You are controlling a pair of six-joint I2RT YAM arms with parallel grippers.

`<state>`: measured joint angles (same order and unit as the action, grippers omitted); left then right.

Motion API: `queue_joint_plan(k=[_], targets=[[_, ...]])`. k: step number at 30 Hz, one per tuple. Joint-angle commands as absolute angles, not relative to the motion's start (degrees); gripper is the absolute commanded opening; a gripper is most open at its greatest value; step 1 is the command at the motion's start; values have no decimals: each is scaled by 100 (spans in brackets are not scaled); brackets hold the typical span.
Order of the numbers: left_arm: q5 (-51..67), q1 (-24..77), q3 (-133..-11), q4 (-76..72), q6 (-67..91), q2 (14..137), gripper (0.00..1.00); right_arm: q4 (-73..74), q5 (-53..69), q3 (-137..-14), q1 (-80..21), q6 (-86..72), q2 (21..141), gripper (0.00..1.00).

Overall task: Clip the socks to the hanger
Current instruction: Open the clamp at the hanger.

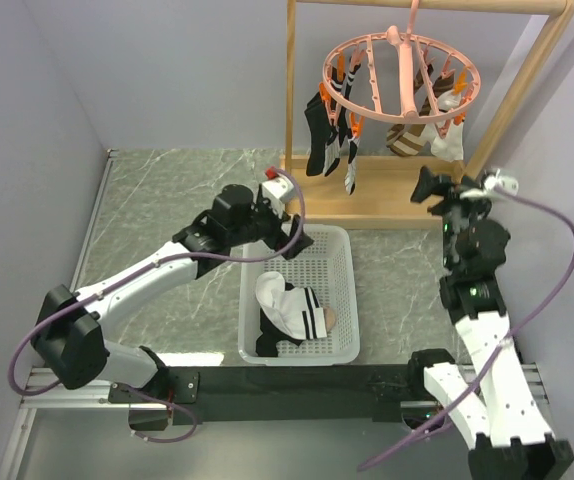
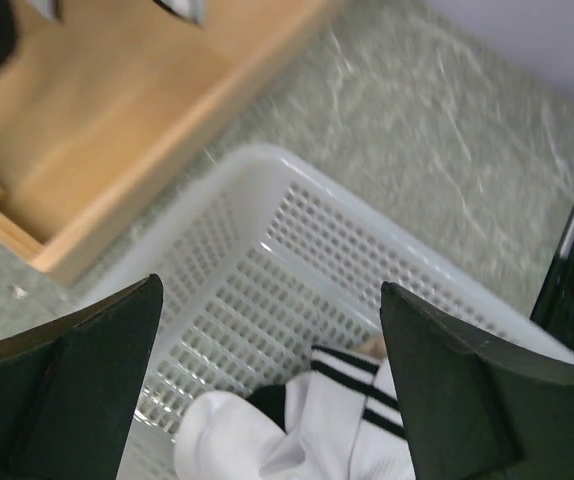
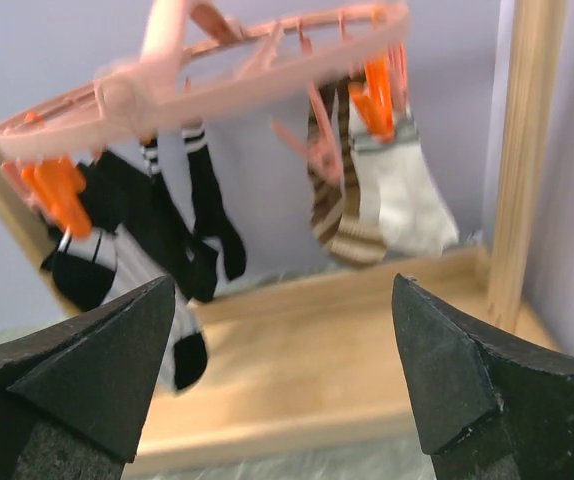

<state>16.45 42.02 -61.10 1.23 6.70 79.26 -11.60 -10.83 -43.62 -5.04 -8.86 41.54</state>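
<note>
Basket rim (image 2: pixel 297 165) underlies splayed empty left hand (image 2: pixel 269 290); right hand (image 3: pixel 282 283), likewise, seemingly clears hanger (image 1: pixel 404 70).

A grey-green marbled table (image 1: pixel 167 200) carries a white perforated plastic basket (image 1: pixel 319 258) near the front. Just behind it, perhaps touching, sits a wooden rack's flat base (image 1: pixel 387 205).
</note>
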Motion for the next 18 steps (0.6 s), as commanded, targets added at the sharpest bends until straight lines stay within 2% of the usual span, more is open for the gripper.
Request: queue_joint_plan(k=[1,4,10,13,18], targets=[[1546,4034,-6178,-361,1282,7647,96,-1066,-749,-5236,-370,-44,4997,95],[1775,3990,-6293,-167,1397,7585,96,-941,-196,-5861,-141,185,5509,93],[1424,3973,-6118,-123,1336,7269,97,-134,1306,-7011,860,53,6098,88],[1494,3973,-6073,-132,1292,7119,98,140,1765,-7215,1203,263,6222,84],[1670,3981,-5959,-167,1283,7049,98,9,2802,-7163,1476,562,6284,84]])
